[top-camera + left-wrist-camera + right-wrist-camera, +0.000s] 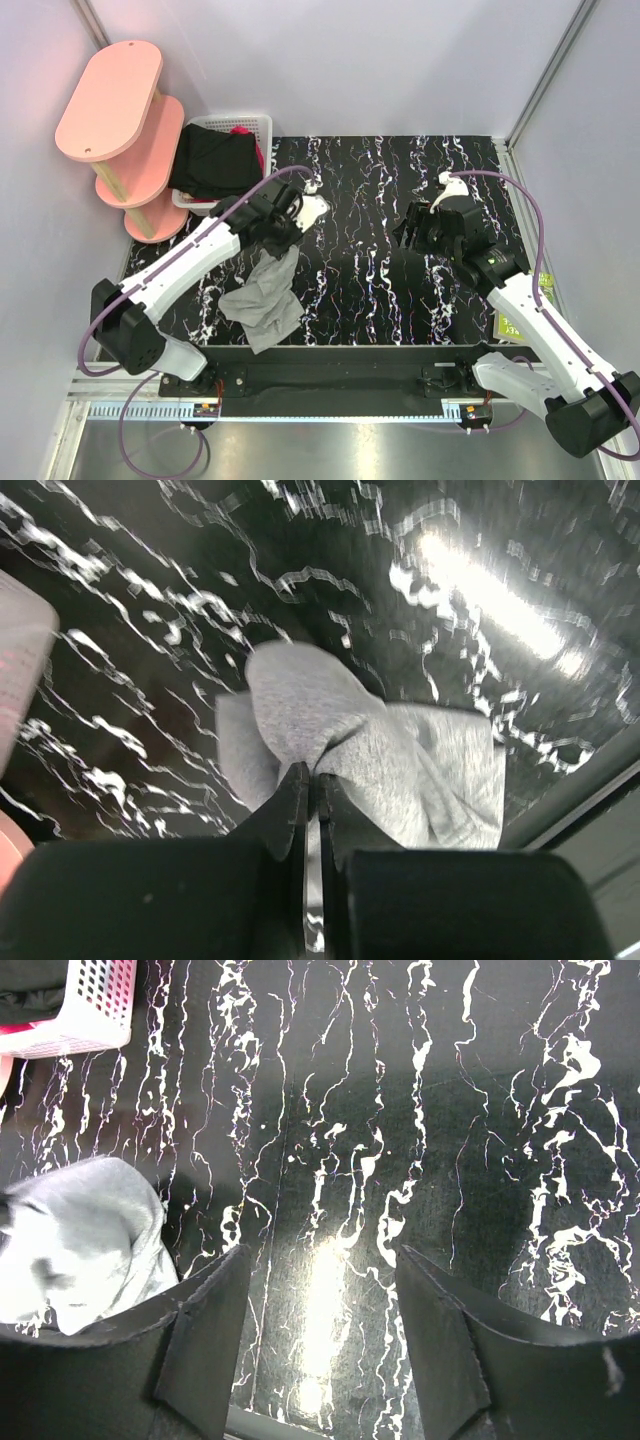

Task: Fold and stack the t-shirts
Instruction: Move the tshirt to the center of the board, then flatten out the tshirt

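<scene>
Top view: my left claw point(283, 238) is closed on the upper end of the light grey shirt point(265, 300). The cloth trails from the jaws toward the near edge, and its crumpled lower part lies on the black marbled table point(380, 290). My right claw point(415, 232) is over the table's right half, well apart from the shirt; this view does not show how its jaws stand. The black garment point(212, 165) is draped over the white lattice basket point(250, 122) at the far left corner, with a bit of magenta cloth point(241, 131) beside it. A pink shelf unit point(110, 100) stands left of the basket. Left wrist view: the left claw point(308, 776) has its jaws pressed together on a fold of the grey shirt point(340, 735), which bunches just beyond the tips above the table point(150, 630). Right wrist view: the right claw point(320, 1258) has its jaws standing apart with only bare table point(330, 1110) between them; it grips nothing. The grey shirt point(90, 1230) is to the left of the left finger. The basket point(95, 1000) shows at the upper left corner.
</scene>
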{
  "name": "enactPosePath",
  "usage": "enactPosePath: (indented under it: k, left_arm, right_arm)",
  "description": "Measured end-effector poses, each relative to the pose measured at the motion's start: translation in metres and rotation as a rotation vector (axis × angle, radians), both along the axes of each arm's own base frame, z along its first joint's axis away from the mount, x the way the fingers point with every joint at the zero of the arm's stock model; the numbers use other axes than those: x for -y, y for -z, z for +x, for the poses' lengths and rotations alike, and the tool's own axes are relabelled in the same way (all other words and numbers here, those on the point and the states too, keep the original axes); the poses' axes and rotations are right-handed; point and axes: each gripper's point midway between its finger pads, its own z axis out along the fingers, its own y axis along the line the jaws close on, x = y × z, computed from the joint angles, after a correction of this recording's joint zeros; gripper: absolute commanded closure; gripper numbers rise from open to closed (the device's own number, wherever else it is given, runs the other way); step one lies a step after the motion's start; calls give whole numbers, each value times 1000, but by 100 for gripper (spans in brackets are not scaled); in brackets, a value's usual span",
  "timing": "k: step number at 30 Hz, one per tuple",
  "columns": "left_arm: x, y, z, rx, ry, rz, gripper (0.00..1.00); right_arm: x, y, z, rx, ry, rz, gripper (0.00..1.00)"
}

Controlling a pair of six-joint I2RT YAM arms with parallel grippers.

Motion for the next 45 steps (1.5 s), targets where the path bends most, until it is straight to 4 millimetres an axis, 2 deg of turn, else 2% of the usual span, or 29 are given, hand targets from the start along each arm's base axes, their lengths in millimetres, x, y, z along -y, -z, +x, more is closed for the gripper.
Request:
enactPosePath:
  k: [3, 7, 8, 9, 10, 13, 14, 15, 16, 18, 19, 22, 24, 26, 28, 30, 33, 36, 38, 40, 42, 45]
  left_arm:
    - [8, -26, 12, 45, -11, -67, 100]
    - [19, -90, 39, 174, -52, -193, 100]
    - [21, -108, 46, 212, -64, -232, 99]
    - [19, -122, 55, 251, -84, -265, 93]
    - [17, -135, 63, 288, -99, -300, 67]
    - [-24, -143, 92, 335, -222, -326, 23]
    - [-41, -137, 99, 340, -266, -321, 20]
    - [-55, -128, 104, 336, -299, -306, 13]
    - [-71, -112, 107, 325, -346, -292, 11]
    - [-95, -65, 100, 251, -407, -238, 5]
    - [-104, -38, 93, 204, -430, -209, 5]
    - [-127, 25, 64, 64, -485, -126, 3]
    - [-137, 43, 51, 17, -508, -96, 1]
    - [-138, 39, 48, 29, -508, -107, 1]
    - [-129, 20, 50, 90, -479, -141, 1]
    - [-109, -4, 51, 151, -418, -175, 1]
    - [-54, -38, 57, 223, -272, -242, 1]
    - [-2, -46, 60, 223, -161, -264, 1]
    - [26, -36, 65, 195, -114, -259, 1]
    - [46, -14, 75, 148, -105, -237, 1]
    - [54, 11, 89, 99, -127, -196, 1]
    - [68, 40, 116, 51, -165, -156, 1]
  right_arm:
    - [0, 0, 0, 0, -2, -3, 39]
    - [0, 3, -4, -1, -16, -4, 41]
    - [-1, 6, -6, -5, -26, -1, 37]
    - [-3, 9, -9, -13, -41, 4, 34]
    - [-5, 14, -12, -27, -58, 7, 32]
    - [-15, 31, -21, -85, -121, 20, 32]
    - [-19, 37, -23, -108, -143, 26, 32]
    - [-23, 44, -24, -135, -162, 30, 30]
    - [-28, 51, -24, -162, -180, 35, 28]
    - [-38, 66, -26, -218, -214, 50, 25]
    - [-43, 75, -27, -253, -232, 57, 23]
    - [-58, 99, -28, -344, -274, 70, 22]
    - [-67, 112, -27, -388, -293, 80, 23]
    - [-72, 124, -24, -415, -296, 82, 23]
    - [-73, 132, -19, -429, -284, 72, 23]
    - [-73, 134, -7, -422, -258, 52, 23]
    - [-73, 123, 17, -362, -210, 25, 23]
    - [-63, 104, 46, -276, -127, -5, 21]
    - [-48, 94, 63, -232, -52, -21, 21]
    - [-19, 88, 77, -209, 56, -35, 21]
    - [18, 83, 87, -198, 181, -48, 21]
    - [59, 71, 89, -167, 320, -62, 21]
